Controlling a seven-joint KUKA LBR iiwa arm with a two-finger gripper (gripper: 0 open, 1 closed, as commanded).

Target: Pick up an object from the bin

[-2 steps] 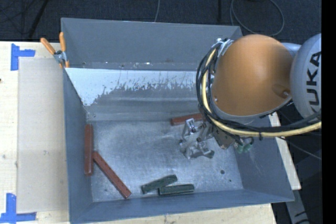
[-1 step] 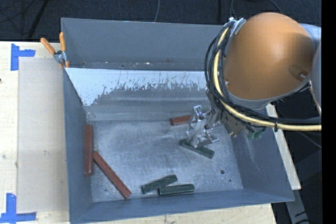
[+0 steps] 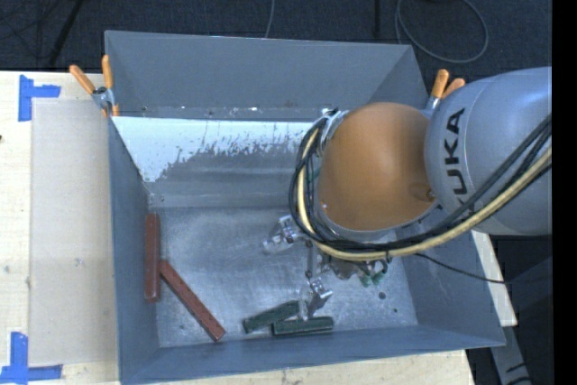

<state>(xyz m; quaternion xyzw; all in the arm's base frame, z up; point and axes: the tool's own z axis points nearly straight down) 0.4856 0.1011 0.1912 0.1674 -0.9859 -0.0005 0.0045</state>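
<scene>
My gripper point(image 3: 315, 291) hangs low over the bin floor near the front wall, mostly covered by the orange dome on the wrist. Just below it lie two dark green flat bars: one point(image 3: 270, 317) is angled to the left, the other point(image 3: 304, 327) lies level along the front wall. The gripper's lower metal tip is right above where the two bars meet. I cannot tell whether it touches them.
Two reddish-brown sticks lie at the left of the bin. One point(image 3: 152, 255) runs along the left wall. The other point(image 3: 191, 300) slants from it toward the front. The arm and its cables cover the bin's right side.
</scene>
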